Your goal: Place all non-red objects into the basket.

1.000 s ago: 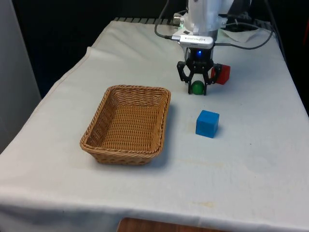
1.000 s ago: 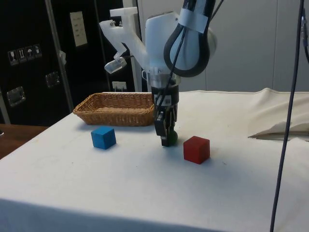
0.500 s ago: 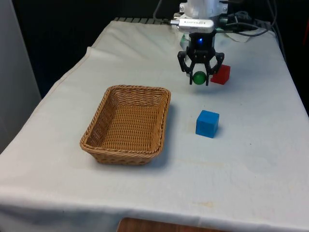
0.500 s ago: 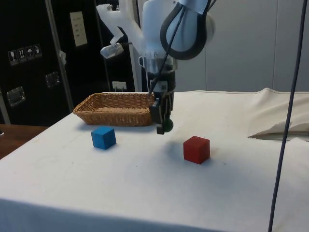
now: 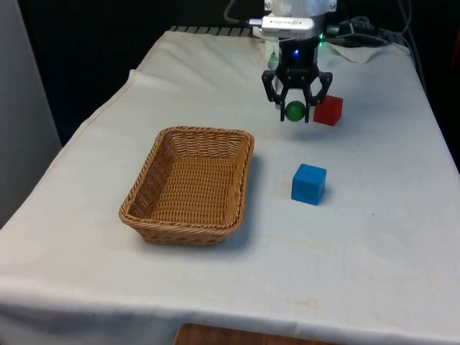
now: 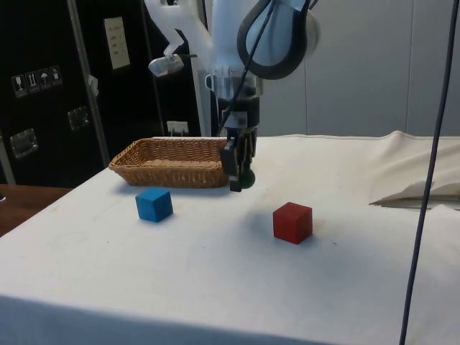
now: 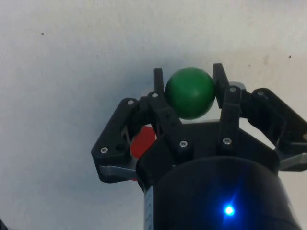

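Note:
My gripper [image 5: 295, 113] is shut on a green ball [image 5: 295, 111], held in the air above the cloth at the far side of the table. In the side view the gripper [image 6: 240, 180] hangs with the ball [image 6: 246, 177] just right of the basket's right end. The wrist view has the green ball [image 7: 190, 92] pinched between the fingers [image 7: 159, 79]. A wicker basket [image 5: 189, 181] lies at the front view's left of the gripper. A blue cube [image 5: 309, 183] sits on the cloth nearer the camera. A red cube [image 5: 329, 110] rests just to the front view's right of the gripper.
The red cube [image 6: 292, 221] and blue cube [image 6: 154, 204] stand apart on the white cloth, with the basket [image 6: 172, 161] behind them in the side view. Cables [image 5: 366, 50] lie at the table's far end. A folded ridge of cloth [image 6: 420, 190] lies at the side view's right.
The gripper has lifted the green ball off the cloth and risen, then drifted slightly towards the basket. The cubes and basket have stayed put.

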Tool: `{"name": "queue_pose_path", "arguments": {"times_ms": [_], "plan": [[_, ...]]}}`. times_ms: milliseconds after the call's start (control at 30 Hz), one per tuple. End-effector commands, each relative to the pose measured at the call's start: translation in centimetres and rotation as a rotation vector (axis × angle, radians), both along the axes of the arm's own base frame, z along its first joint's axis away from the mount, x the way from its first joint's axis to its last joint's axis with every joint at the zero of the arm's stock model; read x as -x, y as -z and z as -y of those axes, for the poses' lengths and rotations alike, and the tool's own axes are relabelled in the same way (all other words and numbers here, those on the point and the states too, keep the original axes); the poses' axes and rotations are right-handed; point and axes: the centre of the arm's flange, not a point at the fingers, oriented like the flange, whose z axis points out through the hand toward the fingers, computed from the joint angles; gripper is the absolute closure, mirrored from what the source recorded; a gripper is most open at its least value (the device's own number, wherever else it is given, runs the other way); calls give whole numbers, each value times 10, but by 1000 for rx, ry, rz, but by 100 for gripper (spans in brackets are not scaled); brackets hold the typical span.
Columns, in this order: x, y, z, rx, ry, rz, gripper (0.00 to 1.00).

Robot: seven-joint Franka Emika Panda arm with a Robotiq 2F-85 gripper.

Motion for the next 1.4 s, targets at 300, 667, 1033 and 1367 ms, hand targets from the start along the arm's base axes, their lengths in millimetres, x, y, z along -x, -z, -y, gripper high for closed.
{"name": "queue_pose_path", "arguments": {"times_ms": [300,667,1033,1367], "plan": [[-2,-15,8,-5,2,20,100],[-4,-55,18,-27,1,35,100],[-15,-87,34,-30,3,39,100],[-41,-90,49,-31,8,43,100]]}}
